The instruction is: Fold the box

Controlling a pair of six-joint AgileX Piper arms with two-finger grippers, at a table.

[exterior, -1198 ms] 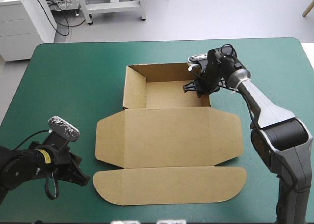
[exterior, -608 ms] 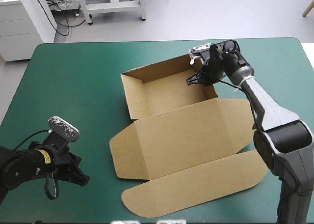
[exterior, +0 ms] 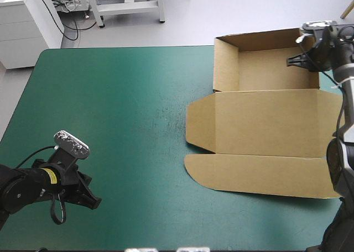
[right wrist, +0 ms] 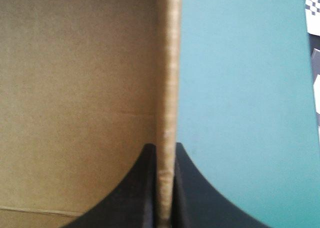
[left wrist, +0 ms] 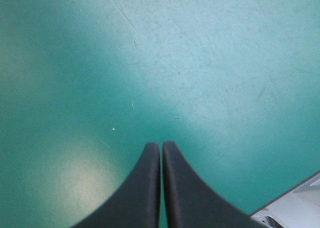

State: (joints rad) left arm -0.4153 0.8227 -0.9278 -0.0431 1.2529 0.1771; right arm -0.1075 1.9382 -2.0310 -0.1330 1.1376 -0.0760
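The right gripper, clamped on the box's right wall, has carried it from mid-surface to the far right corner, walls up and lid flat, which looks like clearing away rather than folding, while the left gripper idles, fingers together.

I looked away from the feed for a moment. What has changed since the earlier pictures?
The right gripper, shut on the box's right wall, has carried it from the middle of the table to the far right corner. The box swung askew on the way and is now square again. The right wall was newly gripped; nothing was let go. The left gripper stayed shut at the near left, and the box's shape is unchanged.
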